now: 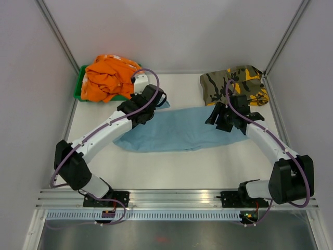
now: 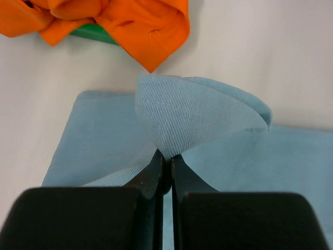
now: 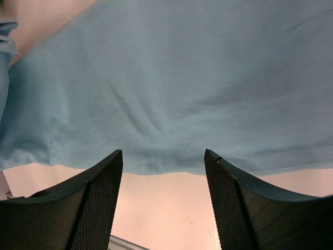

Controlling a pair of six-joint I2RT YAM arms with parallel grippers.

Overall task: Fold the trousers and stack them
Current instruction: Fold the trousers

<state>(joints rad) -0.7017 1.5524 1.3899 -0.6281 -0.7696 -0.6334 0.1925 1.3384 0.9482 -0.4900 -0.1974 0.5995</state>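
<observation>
A: From the overhead camera, where are the trousers (image 1: 182, 130)?
B: Spread flat in a long light blue band across the middle of the table (image 1: 208, 169). They run from left of centre toward the right edge, a little nearer the far edge than the near one.
A: And the arms?
B: The left gripper (image 1: 140, 119) is raised over the band's far edge near its left end. The right gripper (image 1: 217, 119) is over the far edge near the right end. From up here I cannot tell how either pair of jaws stands.
A: Anything else on the table?
B: An orange garment (image 1: 106, 75) is heaped in a green bin (image 1: 79, 88) at the far left corner. A camouflage garment (image 1: 234, 83) is bunched at the far right corner, just beyond the right gripper.
A: Left wrist camera?
B: The fingers (image 2: 154, 177) are pressed together on a corner of the trousers. The pinched cloth rises off the table and curls over in a loop, with a stitched hem showing on it. The rest lies flat on either side. The orange garment hangs over the bin beyond, apart from the blue cloth.
A: Right wrist camera?
B: The two fingers (image 3: 99, 192) stand wide apart, holding nothing. The edge of the trousers runs across just past their tips, with bare table showing between them. Whether the tips touch the cloth I cannot tell.
</observation>
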